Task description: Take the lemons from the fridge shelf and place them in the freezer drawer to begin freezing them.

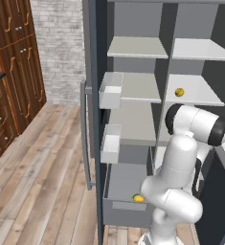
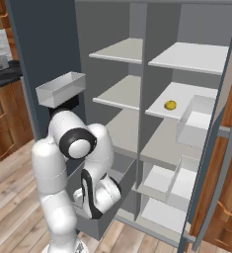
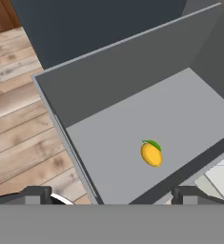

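Two lemons show. In the left base view, lower centre, one lemon [image 1: 138,197] lies on the floor of the pulled-out freezer drawer [image 1: 126,213]; right of centre, the second lemon [image 1: 179,92] sits on a fridge shelf [image 1: 200,98]. In the hand view, the gripper [image 3: 111,194] hangs above the drawer, fingers spread wide, grasping nothing.

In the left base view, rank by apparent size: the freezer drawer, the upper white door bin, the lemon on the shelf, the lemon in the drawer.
1. freezer drawer
2. upper white door bin
3. and 4. lemon on the shelf and lemon in the drawer: both tiny and alike; the drawer one is partly hidden, so unranked.
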